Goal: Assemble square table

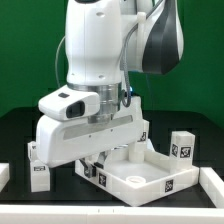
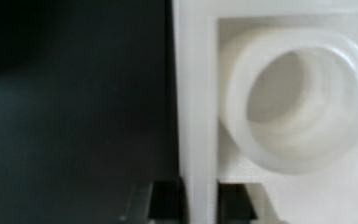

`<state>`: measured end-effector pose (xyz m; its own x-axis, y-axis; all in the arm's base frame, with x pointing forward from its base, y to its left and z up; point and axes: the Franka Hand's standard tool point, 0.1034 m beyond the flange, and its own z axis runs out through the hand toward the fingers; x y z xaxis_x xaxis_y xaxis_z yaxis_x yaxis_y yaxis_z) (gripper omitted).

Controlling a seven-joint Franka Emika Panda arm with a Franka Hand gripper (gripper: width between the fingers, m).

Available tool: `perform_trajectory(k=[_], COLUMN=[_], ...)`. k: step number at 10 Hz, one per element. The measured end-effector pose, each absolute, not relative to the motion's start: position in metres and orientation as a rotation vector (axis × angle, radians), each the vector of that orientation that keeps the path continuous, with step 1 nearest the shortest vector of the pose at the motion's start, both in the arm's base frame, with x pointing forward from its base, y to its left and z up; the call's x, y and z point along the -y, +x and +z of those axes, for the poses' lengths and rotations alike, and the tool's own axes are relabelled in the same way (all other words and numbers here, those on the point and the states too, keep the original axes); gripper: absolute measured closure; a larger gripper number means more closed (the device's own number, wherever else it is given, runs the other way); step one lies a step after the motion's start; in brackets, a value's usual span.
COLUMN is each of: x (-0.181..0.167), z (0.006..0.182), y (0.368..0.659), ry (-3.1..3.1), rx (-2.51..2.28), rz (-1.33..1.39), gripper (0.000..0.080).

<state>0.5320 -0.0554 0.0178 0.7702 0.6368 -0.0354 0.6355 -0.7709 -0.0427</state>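
The white square table top [image 1: 150, 175] lies tray-like on the black table in the exterior view, with tags on its side walls. My gripper [image 1: 110, 156] is low over its near-left rim. In the wrist view the raised rim [image 2: 194, 100] runs straight between my dark fingers [image 2: 158, 203], which sit tight against both its sides, so the gripper [image 2: 195, 205] is shut on the rim. A round screw socket [image 2: 300, 110] shows inside the tray. A tagged white leg [image 1: 182, 147] lies to the exterior view's right, and two more legs [image 1: 38, 172] lie to the left.
White bars lie at the front corners of the table, one on the exterior view's left [image 1: 4, 176] and one on the right [image 1: 211, 183]. A green wall stands behind. The arm's bulk hides the table's back middle.
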Motion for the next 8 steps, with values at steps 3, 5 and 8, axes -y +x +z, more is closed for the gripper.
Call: perform_trajectory(k=[3,5,8], x=[0.037,0.029,0.045], z=[0.022,0.019,0.016], y=[0.546,0.578,0.582], ry=[-2.812,-2.570,-2.431], rx=[1.425,1.777,1.929], rz=[0.071,0.047,0.078], gripper=[0.0736,0.0736,0.0737])
